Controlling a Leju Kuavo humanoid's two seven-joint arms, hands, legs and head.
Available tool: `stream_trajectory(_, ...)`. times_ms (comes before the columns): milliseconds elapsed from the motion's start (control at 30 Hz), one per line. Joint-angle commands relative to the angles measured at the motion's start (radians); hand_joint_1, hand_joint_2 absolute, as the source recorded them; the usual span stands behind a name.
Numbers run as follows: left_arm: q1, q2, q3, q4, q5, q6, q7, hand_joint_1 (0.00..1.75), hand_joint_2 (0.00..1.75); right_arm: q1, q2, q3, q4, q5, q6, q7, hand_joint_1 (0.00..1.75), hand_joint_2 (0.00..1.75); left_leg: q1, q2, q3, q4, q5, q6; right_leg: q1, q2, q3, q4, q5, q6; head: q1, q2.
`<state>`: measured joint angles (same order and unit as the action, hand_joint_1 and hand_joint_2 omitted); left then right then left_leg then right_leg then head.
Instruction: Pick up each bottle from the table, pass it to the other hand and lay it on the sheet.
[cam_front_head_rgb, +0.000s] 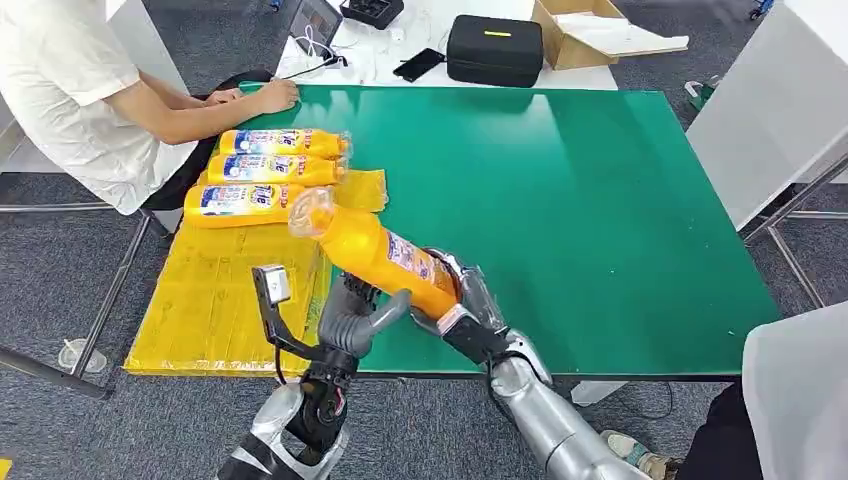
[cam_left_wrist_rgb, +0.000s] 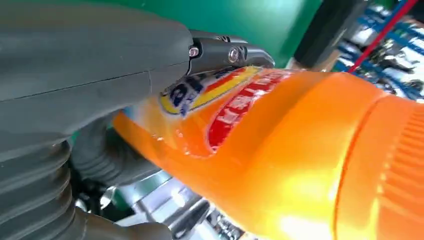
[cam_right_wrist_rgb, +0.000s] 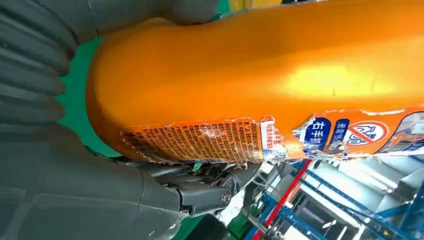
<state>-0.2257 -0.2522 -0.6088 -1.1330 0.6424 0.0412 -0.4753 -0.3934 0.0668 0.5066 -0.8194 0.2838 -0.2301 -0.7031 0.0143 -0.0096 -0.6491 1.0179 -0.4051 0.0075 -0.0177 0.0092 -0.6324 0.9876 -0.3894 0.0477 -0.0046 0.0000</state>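
Fingers (cam_right_wrist_rgb: 210, 192) of right hand (cam_front_head_rgb: 470, 310) wrapped base of orange bottle (cam_front_head_rgb: 375, 252), held tilted over near edge of green table (cam_front_head_rgb: 600, 200), cap end toward yellow sheet (cam_front_head_rgb: 215, 290). Left hand (cam_front_head_rgb: 360, 315) closed on same bottle's middle from below (thumb (cam_left_wrist_rgb: 90, 65) lay across label). Three more bottles (cam_front_head_rgb: 270, 170) lay side by side on sheet's far end. Person's hand (cam_front_head_rgb: 275, 95) rested on table's far corner.

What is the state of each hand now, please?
Left hand: grips the orange bottle.
Right hand: grips the same bottle.
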Motion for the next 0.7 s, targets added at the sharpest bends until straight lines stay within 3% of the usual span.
stream_trajectory(33,-0.084,0.003,-0.021,0.071,-0.032,0.03,-0.035,0.0,1.75,-0.017,-0.011,0.086,-0.011,-0.02,0.051,0.005,1.75,1.75,0.0,0.0,0.004,0.0,-0.001,0.0,0.001,-0.001,0.004,0.0,-0.001,-0.002,0.0,0.0)
stream_trajectory(133,-0.104,-0.01,-0.016,0.088,-0.077,0.039,-0.112,0.0,1.75,-0.007,0.0,0.095,-0.05,-0.092,0.168,0.005,1.75,1.75,0.0,0.0,0.003,0.0,-0.001,0.0,0.001,-0.001,0.004,0.0,-0.001,-0.002,0.0,0.0)
stream_trajectory(367,-0.106,-0.01,-0.015,0.087,-0.077,0.038,-0.113,0.0,1.75,-0.007,0.003,0.095,-0.052,-0.093,0.171,0.005,1.75,1.75,0.0,0.0,0.003,0.0,-0.001,0.0,0.001,-0.002,0.004,0.0,-0.001,-0.002,0.0,0.0)
stream_trajectory(567,-0.112,-0.024,0.035,0.078,-0.036,0.0,-0.137,0.0,1.75,-0.005,0.014,0.116,-0.062,-0.132,0.276,0.005,1.75,1.75,0.0,0.001,0.004,0.0,-0.002,0.0,0.001,-0.001,0.004,0.0,-0.002,-0.002,0.0,0.0)
stream_trajectory(667,-0.098,-0.017,0.041,0.047,-0.013,-0.043,-0.125,0.0,1.75,-0.001,0.019,0.104,-0.059,-0.145,0.276,0.005,1.75,1.75,0.0,0.001,0.005,0.001,-0.002,0.0,0.001,-0.001,0.006,0.0,-0.002,-0.002,0.0,0.0)
stream_trajectory(700,-0.091,-0.015,0.044,0.038,0.003,-0.059,-0.111,0.66,1.75,0.001,0.017,0.097,-0.057,-0.148,0.275,0.005,1.75,1.75,0.0,0.001,0.004,0.0,-0.001,0.0,0.001,-0.001,0.004,0.0,-0.001,-0.002,0.0,0.0)
